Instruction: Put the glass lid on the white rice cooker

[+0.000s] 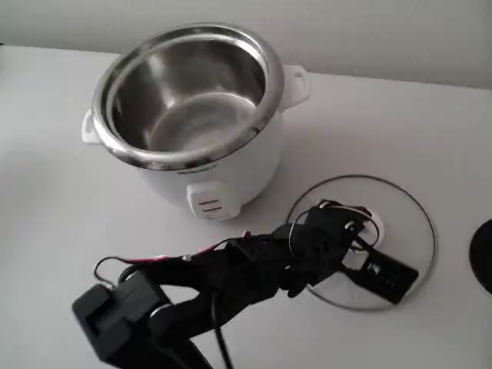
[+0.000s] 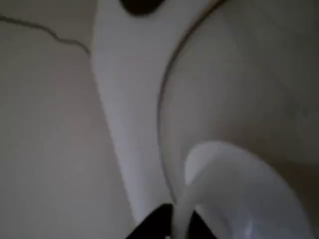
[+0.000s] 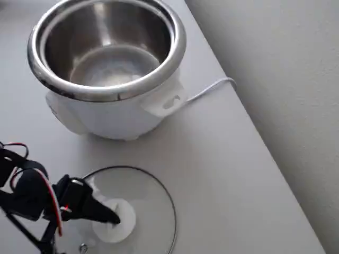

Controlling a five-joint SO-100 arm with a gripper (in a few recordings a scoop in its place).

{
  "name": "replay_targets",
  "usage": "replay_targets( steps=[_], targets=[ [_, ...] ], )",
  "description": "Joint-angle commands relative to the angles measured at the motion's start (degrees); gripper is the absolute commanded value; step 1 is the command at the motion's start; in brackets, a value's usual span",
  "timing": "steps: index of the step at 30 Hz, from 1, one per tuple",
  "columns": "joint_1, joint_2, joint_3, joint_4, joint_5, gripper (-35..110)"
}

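The white rice cooker (image 1: 192, 115) stands uncovered on the pale worktop (image 1: 61, 231), its steel inner pot bare and its switch panel facing the fixed view's camera. In the overhead view the cooker (image 3: 114, 114) sits toward the top left; in the fixed view a white cord (image 3: 212, 87) trails from it to the worktop's edge.

The glass lid (image 1: 400, 223) lies flat on the worktop, near the cooker but apart from it — to the lower right in the fixed view, directly below it in the overhead view (image 3: 151, 203).

The black claw (image 1: 355, 228) is down over the lid's centre, at the white knob (image 3: 114, 221). In the overhead view the claw (image 3: 115, 219) has its tip on the knob's left side. The wrist view shows two dark fingertips (image 2: 154, 224) at the bottom edge, one on each side of the knob's near rim (image 2: 182, 219), with a narrow gap between them — whether they are pressing on the knob cannot be told, as the picture is blurred. The lid remains resting on the worktop.
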Motion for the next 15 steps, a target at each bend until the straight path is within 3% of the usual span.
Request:
replay_targets(
  steps=[1,15],
  targets=[
    [3.69,17.14,-3.25,3.43,4.39,0],
    [8.79,55.72,8.26,6.06,6.59,0]
  ],
)
